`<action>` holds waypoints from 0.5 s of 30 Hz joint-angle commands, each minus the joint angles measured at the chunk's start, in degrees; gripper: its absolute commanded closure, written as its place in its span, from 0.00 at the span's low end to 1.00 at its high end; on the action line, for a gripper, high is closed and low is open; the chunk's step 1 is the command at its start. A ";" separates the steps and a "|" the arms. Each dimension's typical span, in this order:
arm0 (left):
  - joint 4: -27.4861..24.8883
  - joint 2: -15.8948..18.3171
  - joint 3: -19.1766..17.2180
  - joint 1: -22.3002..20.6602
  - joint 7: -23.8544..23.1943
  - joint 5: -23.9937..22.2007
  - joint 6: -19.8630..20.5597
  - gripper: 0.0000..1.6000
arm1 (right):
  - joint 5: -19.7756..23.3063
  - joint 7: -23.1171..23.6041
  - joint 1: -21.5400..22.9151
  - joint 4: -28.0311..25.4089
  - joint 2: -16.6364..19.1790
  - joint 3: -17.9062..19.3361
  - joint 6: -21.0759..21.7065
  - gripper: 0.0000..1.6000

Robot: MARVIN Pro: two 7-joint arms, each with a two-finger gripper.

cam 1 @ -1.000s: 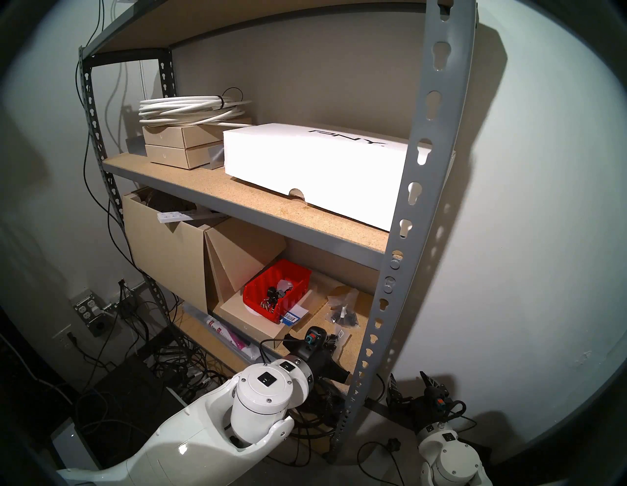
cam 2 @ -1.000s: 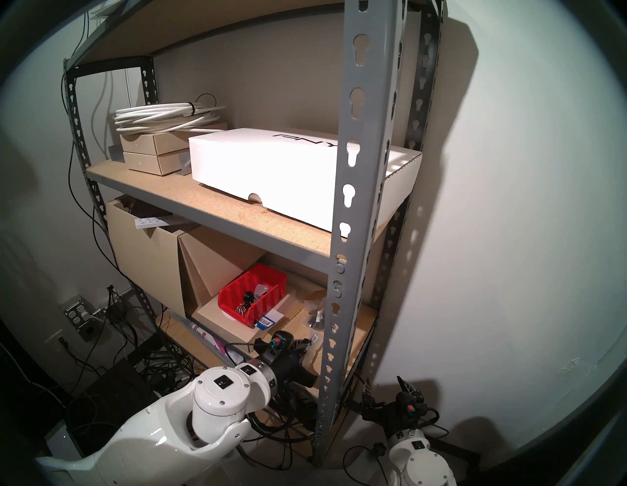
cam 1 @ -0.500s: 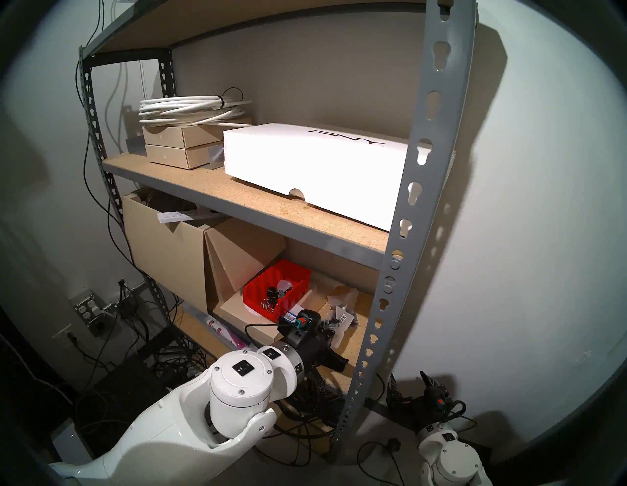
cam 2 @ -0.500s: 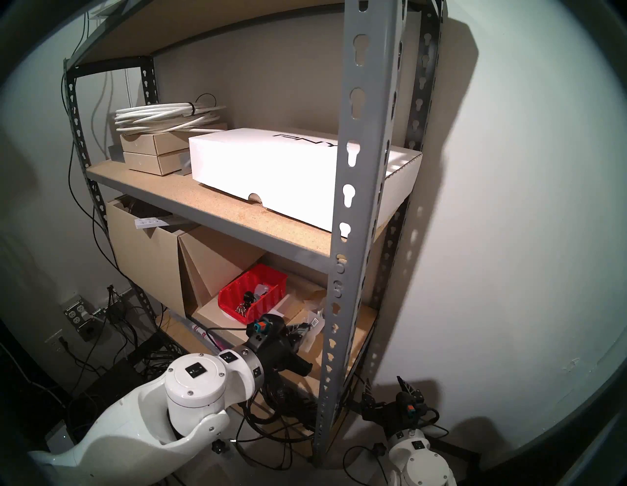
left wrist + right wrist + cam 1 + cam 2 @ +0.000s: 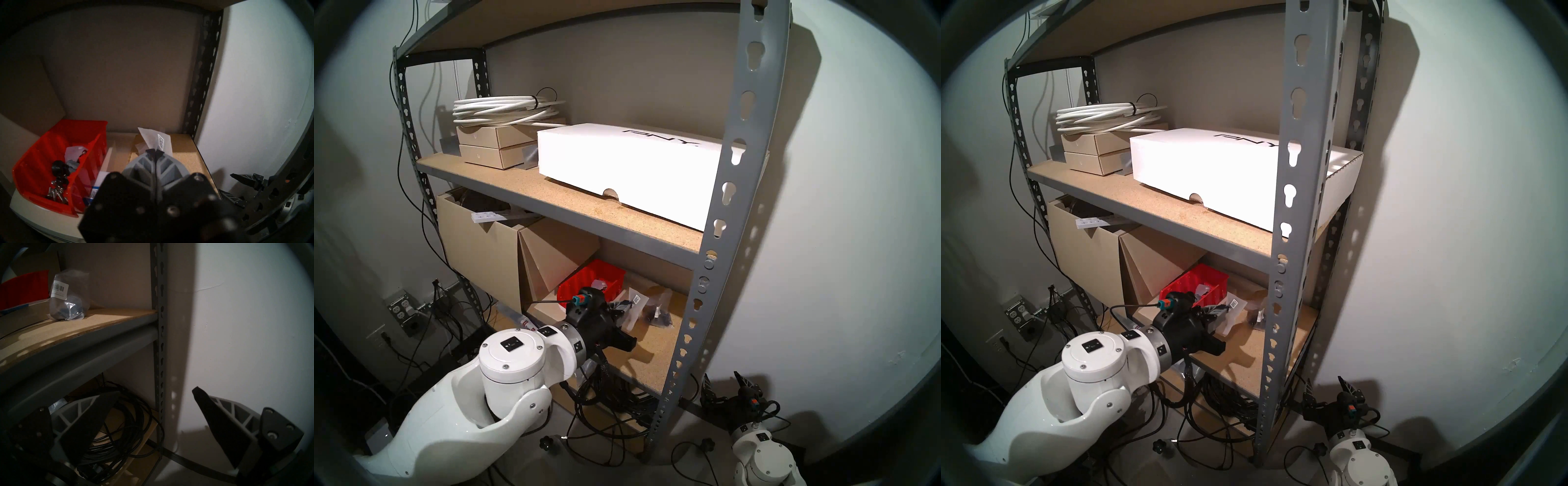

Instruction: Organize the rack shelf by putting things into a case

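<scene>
My left gripper [image 5: 620, 307] is shut on the flat clear packet with a white label [image 5: 635, 300] and holds it above the lower rack shelf [image 5: 653, 349], just right of the red bin [image 5: 606, 274]. In the left wrist view the closed fingertips [image 5: 155, 151] pinch the packet [image 5: 151, 140], and the bin [image 5: 42, 162] at the left holds black knob-like parts, screws and a clear bag. The clear bag of black parts [image 5: 657, 314] stands on the shelf to the right; it also shows in the right wrist view [image 5: 68, 300]. My right gripper [image 5: 156, 392] is open and empty, low outside the rack.
The bin sits on a flat tan box [image 5: 548, 310]; a tall tan cardboard box [image 5: 477, 251] stands to its left. A grey front upright [image 5: 697, 292] borders the shelf. The upper shelf holds a white PNY box [image 5: 626, 166] and a white coiled cable [image 5: 504, 108]. A black cable tangle [image 5: 119, 426] lies below.
My left gripper has lifted the packet off the front of the shelf and carried it up and left toward the red bin. The right arm has not moved.
</scene>
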 commanded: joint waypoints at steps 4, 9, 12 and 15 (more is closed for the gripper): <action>-0.82 1.19 -6.42 -0.29 -2.41 -5.41 0.26 1.00 | 0.02 -0.01 0.03 -1.00 -0.02 -0.01 -0.10 0.00; 0.57 1.02 -7.91 -1.33 -3.14 -7.40 0.81 1.00 | 0.02 -0.01 0.03 -1.01 -0.03 -0.01 -0.09 0.00; 1.72 0.87 -8.76 -2.22 -3.42 -8.56 1.29 1.00 | 0.02 -0.01 0.03 -1.00 -0.02 -0.01 -0.09 0.00; 3.35 0.66 -9.27 -3.11 -3.83 -9.15 1.24 1.00 | 0.02 -0.01 0.03 -1.00 -0.02 -0.01 -0.09 0.00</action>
